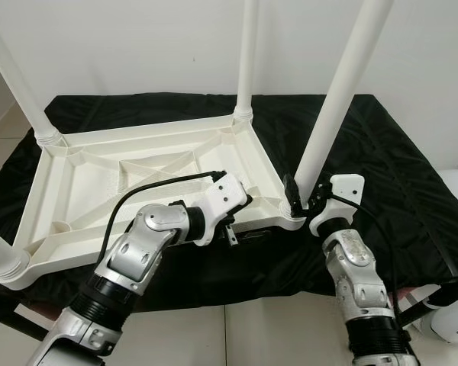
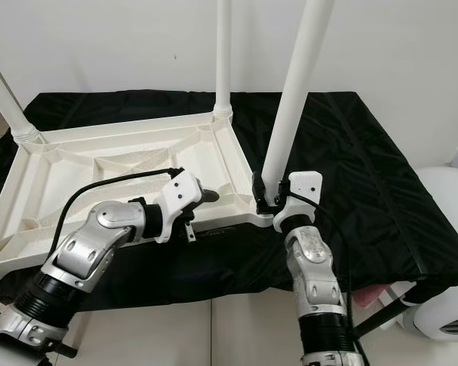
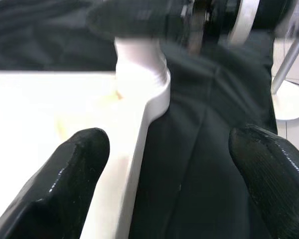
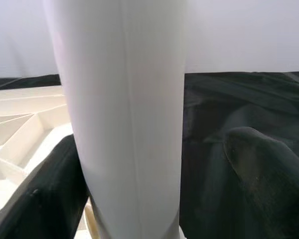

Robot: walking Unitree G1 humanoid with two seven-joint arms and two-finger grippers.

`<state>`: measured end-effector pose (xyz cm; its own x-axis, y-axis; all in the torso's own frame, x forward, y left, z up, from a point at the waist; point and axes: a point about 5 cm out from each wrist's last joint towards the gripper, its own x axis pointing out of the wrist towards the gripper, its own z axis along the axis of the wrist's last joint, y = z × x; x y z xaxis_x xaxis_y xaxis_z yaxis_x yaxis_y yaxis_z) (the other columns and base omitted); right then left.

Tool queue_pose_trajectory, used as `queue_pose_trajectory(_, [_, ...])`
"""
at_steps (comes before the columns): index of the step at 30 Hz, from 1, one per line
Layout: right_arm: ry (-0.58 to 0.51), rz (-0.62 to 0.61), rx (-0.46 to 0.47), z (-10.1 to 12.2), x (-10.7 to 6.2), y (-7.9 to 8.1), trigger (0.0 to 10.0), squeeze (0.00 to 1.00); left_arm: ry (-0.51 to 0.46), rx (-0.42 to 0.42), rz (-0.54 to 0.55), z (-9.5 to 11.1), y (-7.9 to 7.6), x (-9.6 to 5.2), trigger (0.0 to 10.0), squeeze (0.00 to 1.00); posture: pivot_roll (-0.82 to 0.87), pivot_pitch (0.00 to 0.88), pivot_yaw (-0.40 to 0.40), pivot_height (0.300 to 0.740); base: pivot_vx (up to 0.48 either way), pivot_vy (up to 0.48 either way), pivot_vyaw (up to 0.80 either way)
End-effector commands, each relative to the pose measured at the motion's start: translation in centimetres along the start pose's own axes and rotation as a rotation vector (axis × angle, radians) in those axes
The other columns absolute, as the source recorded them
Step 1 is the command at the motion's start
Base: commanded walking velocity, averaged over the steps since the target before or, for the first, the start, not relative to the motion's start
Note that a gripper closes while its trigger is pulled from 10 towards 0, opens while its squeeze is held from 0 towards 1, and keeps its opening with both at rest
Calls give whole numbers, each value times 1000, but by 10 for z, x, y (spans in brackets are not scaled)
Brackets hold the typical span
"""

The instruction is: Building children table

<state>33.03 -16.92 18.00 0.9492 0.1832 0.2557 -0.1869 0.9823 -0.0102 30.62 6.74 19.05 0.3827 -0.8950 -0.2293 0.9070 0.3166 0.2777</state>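
A white plastic children's table top [image 1: 137, 179] is lying upside down on a black cloth [image 1: 366, 168], ribbed underside facing up. All places below are given relative to this table top.

Four white legs are standing up from its four corner sockets. The far-right leg [image 1: 246, 61] and the far-left leg [image 1: 19, 91] are rising from the corners away from the robot. A third leg [image 1: 4, 259] is sitting at the near-left corner, partly cut off by the picture edge. The fourth leg [image 1: 340, 99] is rising, slightly tilted, from the near-right corner socket [image 1: 292, 216].

The right gripper [image 1: 299, 200] is sitting at the base of this near-right leg, just above the socket. In the right wrist view, one black finger [image 4: 50, 194] is touching the leg while the other finger [image 4: 264, 174] is standing apart from it, so the pincer is looking partly open and not clamped.

The left gripper [image 3: 169, 174] is hovering over the near edge of the table top, left of the near-right socket, its fingers spread wide and holding nothing.

Judging from this, the build is looking nearly finished: all four legs are in place. What is probably remaining is confirming the last leg is fully seated and straight, then turning the table upright.

No brand, label or readable writing is showing anywhere.
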Motion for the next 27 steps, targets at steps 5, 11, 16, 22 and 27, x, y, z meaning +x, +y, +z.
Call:
queue_pose_trajectory(5, [17,19,-23,-2,8,-22,10000,0,38,-63,162,-14,7,-6,10000,0,-82,120,42,740,0,0,0])
queue_pose_trajectory(11, [22,8,-80,6,26,-46,10000,0,34,-94,195,-17,3,-7,10000,0,-74,120,32,740,0,0,0])
queue_pose_trajectory(16, [21,-14,-108,13,33,-59,10000,0,63,-104,248,-24,0,-7,10000,0,-70,119,28,740,0,0,0])
queue_pose_trajectory(22, [-15,32,-78,19,32,-56,10000,0,109,-128,356,-35,6,-10,10000,0,-71,119,30,740,0,0,0])
queue_pose_trajectory(27, [-65,106,-56,23,24,-41,10000,0,127,-151,419,-41,10,-11,10000,0,-86,120,41,740,0,0,0])
